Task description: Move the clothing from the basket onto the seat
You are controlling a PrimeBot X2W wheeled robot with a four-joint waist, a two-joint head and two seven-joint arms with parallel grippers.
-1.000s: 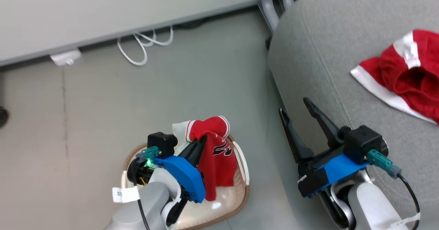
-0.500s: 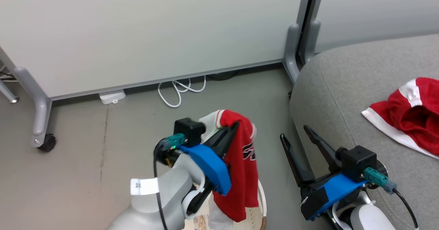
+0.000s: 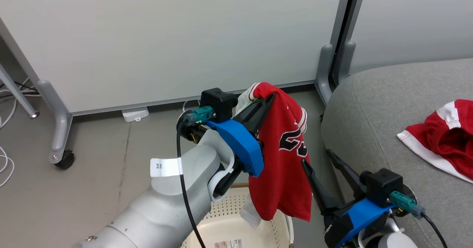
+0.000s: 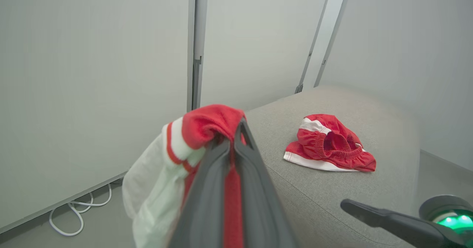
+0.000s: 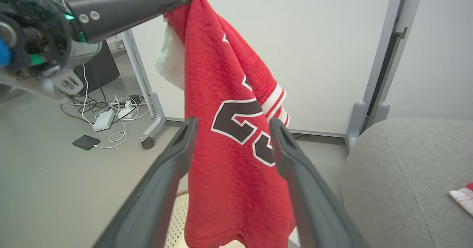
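The laundry basket (image 3: 231, 205) sits lowest, under both arms. The right gripper (image 3: 316, 157) has its fingers spread and empty, just beside the numbered jersey (image 3: 284, 166). The left gripper (image 3: 268, 100) is clamped on a bunched top edge of the jersey, which hangs limp above the basket. It looks light, soft and floppy, so a gathered fold probably holds best. Beyond, red shorts (image 3: 447, 137) lie on the grey sofa (image 3: 369, 111).

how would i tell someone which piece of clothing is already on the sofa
Find the big grey sofa on the right of the head view. Lying crumpled on it is a red garment with a white hem band. Unlike the red jersey hanging from the left pincer, it shows no numerals and nothing holds it.
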